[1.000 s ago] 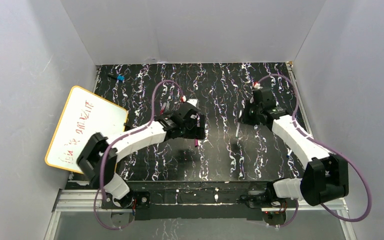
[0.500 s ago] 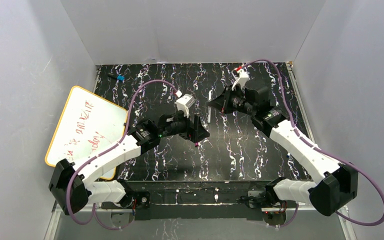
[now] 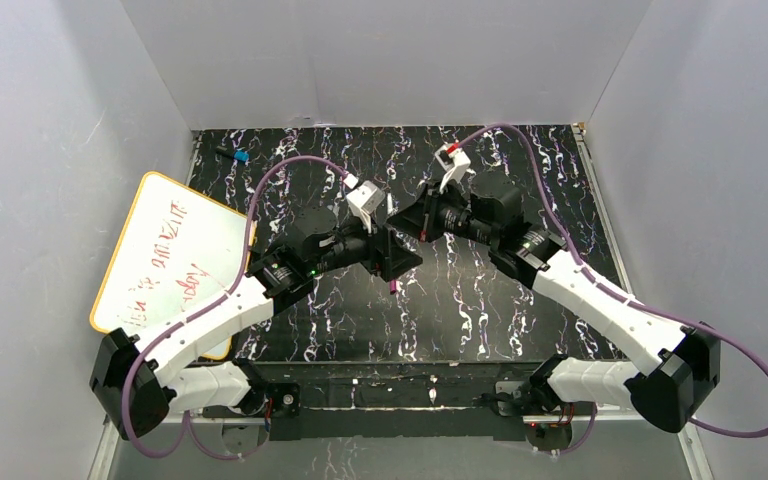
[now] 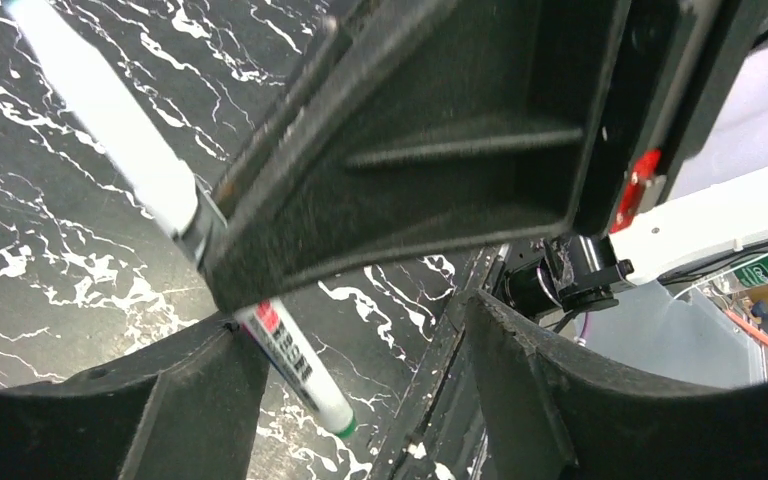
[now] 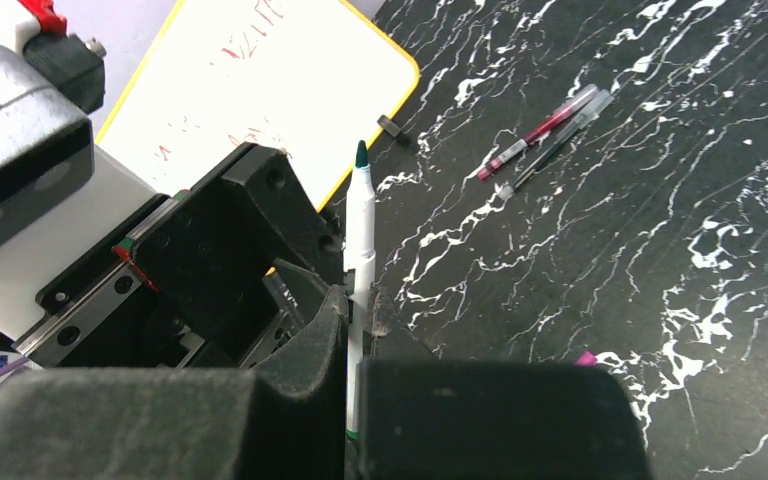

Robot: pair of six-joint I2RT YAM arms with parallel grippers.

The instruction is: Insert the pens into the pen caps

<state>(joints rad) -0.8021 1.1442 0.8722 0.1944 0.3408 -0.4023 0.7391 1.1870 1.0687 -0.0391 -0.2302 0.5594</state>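
Top view: the right gripper (image 3: 407, 222) and left gripper (image 3: 398, 262) meet over the table (image 3: 460, 320), probably to hand over a pen. One magenta cap (image 3: 393, 287) lies just beside them.

Left wrist: the left jaws gape, gripping nothing, with the white pen (image 4: 125, 150) crossing their gap.

Right wrist: the right jaws pinch that pen, green tip forward. A red pen (image 5: 538, 132) and a dark pen (image 5: 560, 143) lie together, so three pens. A small dark piece (image 5: 390, 125) may be a second cap.

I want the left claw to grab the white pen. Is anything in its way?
Nothing visible is. The white pen shows its green tip in the gap of the open left gripper, with no object between them. The right gripper is shut on the barrel farther up.
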